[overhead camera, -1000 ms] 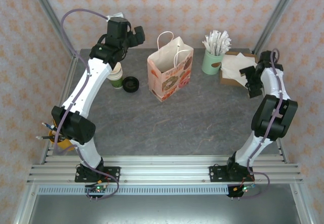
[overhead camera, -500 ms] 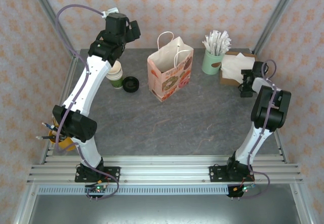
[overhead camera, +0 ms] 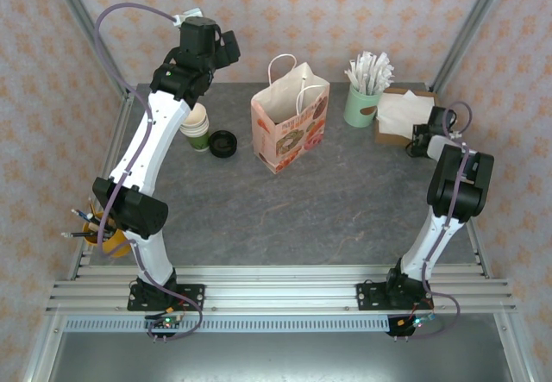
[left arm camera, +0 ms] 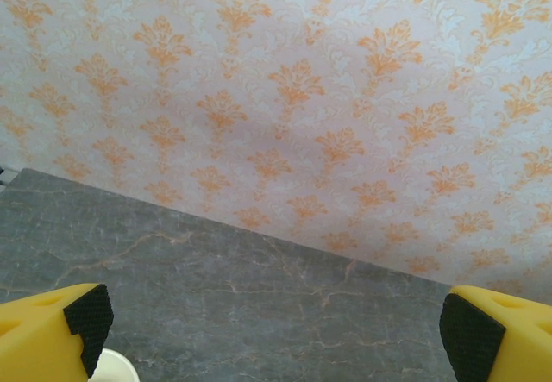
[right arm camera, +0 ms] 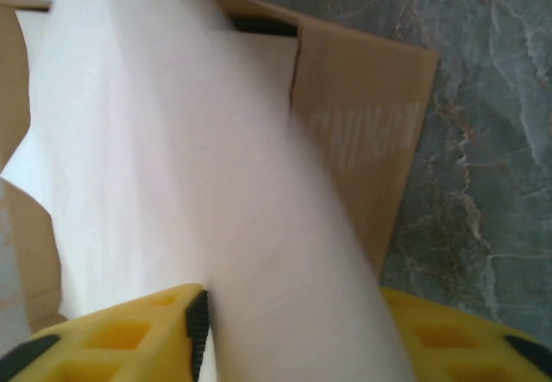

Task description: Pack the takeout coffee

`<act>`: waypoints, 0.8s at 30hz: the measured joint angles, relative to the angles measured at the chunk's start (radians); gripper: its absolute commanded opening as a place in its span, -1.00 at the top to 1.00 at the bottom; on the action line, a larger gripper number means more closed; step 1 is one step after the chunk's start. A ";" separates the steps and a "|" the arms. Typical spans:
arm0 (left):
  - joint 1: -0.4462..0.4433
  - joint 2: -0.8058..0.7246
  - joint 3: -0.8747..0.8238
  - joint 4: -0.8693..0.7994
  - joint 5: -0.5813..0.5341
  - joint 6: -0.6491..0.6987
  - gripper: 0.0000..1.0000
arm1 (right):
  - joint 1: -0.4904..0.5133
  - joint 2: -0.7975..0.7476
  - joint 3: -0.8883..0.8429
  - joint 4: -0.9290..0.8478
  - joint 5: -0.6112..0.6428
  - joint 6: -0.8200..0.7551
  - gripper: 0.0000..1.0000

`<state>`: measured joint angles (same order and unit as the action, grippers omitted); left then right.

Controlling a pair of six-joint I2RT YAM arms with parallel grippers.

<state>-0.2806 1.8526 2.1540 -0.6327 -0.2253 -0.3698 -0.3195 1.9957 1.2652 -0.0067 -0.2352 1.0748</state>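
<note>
Black lids sit near bag (overhead camera: 289, 123); L hand (left arm camera: 272, 322) wide apart, R hand (right arm camera: 289, 330) around napkin (right arm camera: 172, 140), grip unclear.

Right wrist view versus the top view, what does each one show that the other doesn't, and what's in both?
Right wrist: yellow fingers flanking one napkin, close up. Top: bag, black lids, cup stack, straws, left arm and right arm. Shared: napkin box and table.
</note>
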 measured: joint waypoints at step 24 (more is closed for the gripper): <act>0.000 -0.056 -0.135 0.039 0.004 -0.029 -1.00 | 0.000 -0.054 0.074 -0.141 -0.016 -0.119 1.00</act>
<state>-0.2806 1.7962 2.0186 -0.5938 -0.2214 -0.3992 -0.3191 1.9415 1.3396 -0.1474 -0.2512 0.9562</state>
